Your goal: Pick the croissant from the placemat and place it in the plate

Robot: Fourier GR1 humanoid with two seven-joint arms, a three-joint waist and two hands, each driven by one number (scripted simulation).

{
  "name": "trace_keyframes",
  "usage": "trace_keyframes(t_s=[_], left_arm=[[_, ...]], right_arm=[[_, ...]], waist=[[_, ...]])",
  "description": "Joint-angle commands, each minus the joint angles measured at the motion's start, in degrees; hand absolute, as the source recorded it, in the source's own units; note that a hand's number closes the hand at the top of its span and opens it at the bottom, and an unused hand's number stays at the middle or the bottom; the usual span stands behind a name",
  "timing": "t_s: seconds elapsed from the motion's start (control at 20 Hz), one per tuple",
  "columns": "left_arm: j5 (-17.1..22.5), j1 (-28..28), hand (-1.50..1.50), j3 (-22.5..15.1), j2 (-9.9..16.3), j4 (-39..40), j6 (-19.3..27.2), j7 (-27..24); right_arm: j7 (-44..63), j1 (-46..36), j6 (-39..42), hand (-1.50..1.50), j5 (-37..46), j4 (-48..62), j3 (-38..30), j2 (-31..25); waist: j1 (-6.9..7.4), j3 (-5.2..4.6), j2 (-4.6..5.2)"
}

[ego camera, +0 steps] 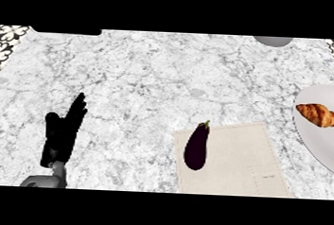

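Croissant (319, 115) lies on the white plate (316, 144) at the right edge of the marble bench (150, 76). Beige placemat (230, 162) sits just left of the plate, carrying a dark eggplant (197, 146) at its left edge. A small tag on the placemat bears writing too small to read. Left hand (63, 131) rests at lower left, fingers straight and pressed together, holding nothing.
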Motion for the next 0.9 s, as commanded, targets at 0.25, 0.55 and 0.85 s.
trace_keyframes(t_s=[0.25, 0.55, 0.85], left_arm=[[-0.81, -0.82, 0.0, -0.65, -1.33, 0.98, 0.43, -0.58], [-0.36, 2.49, 0.0, -1.01, 0.01, -3.75, -1.28, 0.71], [-0.9, -1.29, 0.0, -0.52, -1.26, -3.09, 0.79, 3.74]], right_arm=[[-4.72, 0.23, -2.92, -1.5, 1.33, 3.66, 2.38, -0.92], [-5.16, 0.92, -4.8, -1.5, 0.6, 5.34, 2.01, -1.6], [-3.99, 1.84, -6.5, -1.5, 0.05, 7.01, 1.75, -2.38]], waist=[[0.24, 0.05, 0.16], [0.59, 0.1, 0.18], [0.68, 0.18, 0.27]])
